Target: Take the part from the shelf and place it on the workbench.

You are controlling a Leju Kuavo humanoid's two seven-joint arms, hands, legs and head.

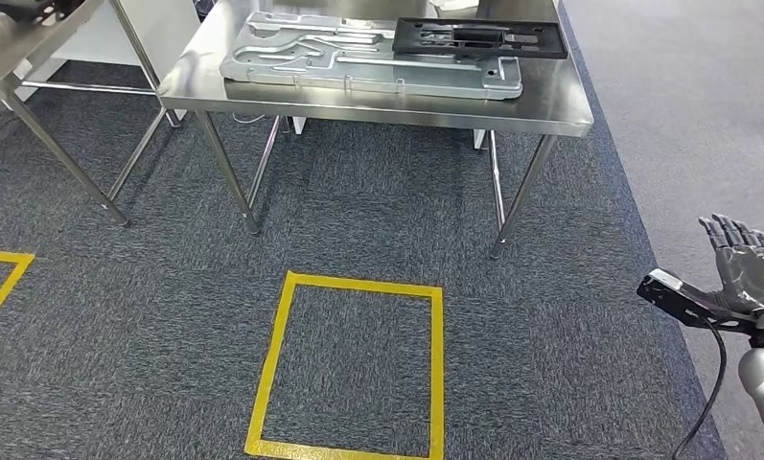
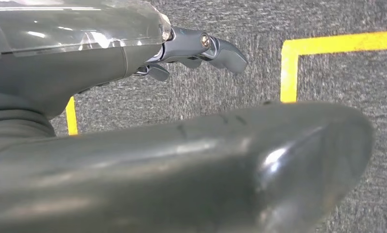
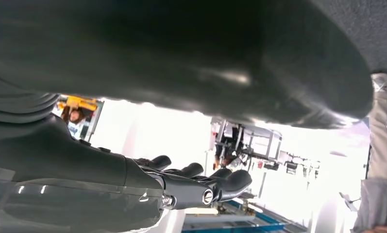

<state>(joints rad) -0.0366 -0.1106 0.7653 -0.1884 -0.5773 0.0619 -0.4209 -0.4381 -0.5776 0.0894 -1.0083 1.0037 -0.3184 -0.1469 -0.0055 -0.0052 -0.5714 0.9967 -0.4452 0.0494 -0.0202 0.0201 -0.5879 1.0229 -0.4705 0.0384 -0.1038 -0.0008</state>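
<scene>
A black flat frame part [image 1: 478, 38] lies on a large silver stamped plate [image 1: 368, 59], which rests on the steel workbench [image 1: 550, 103] ahead of me. My right hand [image 1: 747, 273] is raised at the lower right, far from the bench, with its fingers stretched out and nothing in it; the right wrist view shows its fingers [image 3: 201, 182] extended and empty. My left hand [image 2: 196, 48] hangs over the grey carpet with straight fingers and holds nothing.
A yellow tape square [image 1: 277, 355] marks the carpet in front of the bench, and a yellow tape corner [image 2: 288, 73] lies under my left hand. A second steel table [image 1: 4, 57] stands at the far left. The bench's legs [image 1: 226, 172] stand ahead.
</scene>
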